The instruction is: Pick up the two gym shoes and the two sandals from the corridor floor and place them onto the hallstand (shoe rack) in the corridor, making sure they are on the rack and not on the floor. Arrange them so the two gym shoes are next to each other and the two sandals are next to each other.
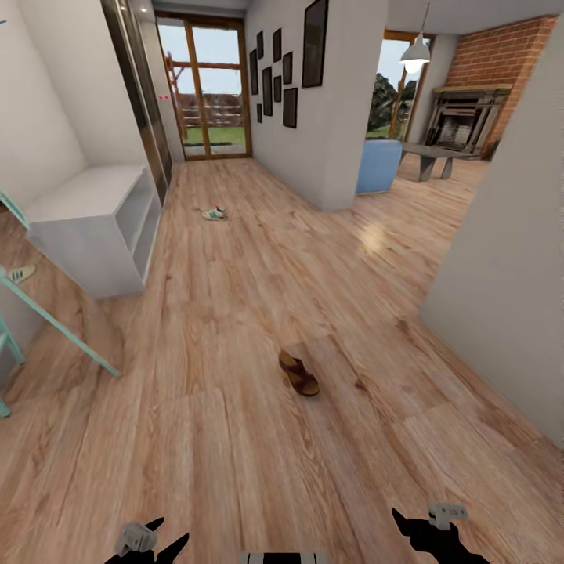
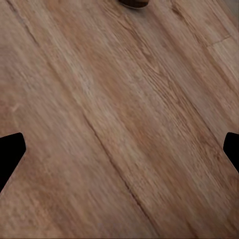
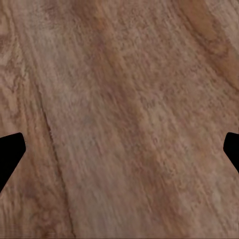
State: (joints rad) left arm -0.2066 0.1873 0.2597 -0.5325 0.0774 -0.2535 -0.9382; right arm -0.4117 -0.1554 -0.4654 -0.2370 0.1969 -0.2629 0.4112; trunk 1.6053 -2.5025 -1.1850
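Only partly visible, both tools, left (image 1: 168, 534) and right (image 1: 427, 523), spread empty (fingertips cropped) over corridor floor (image 1: 235, 439), sandal (image 1: 298, 373) ahead.

Grey walls (image 1: 501, 235) flank a corridor ending in glass doors (image 1: 205, 90); brick fireplace (image 1: 462, 117) lies right.

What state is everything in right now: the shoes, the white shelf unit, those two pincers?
Brown sandal: lying on the wood floor, mid-corridor, untouched.
Gym shoe: on the floor farther down the corridor.
Second gym shoe: on the floor at the left edge, behind the turquoise ladder.
White low shelf unit: shelves open, no shoes visible on it.
Left pincer: open, holding nothing.
Right pincer: open, holding nothing.
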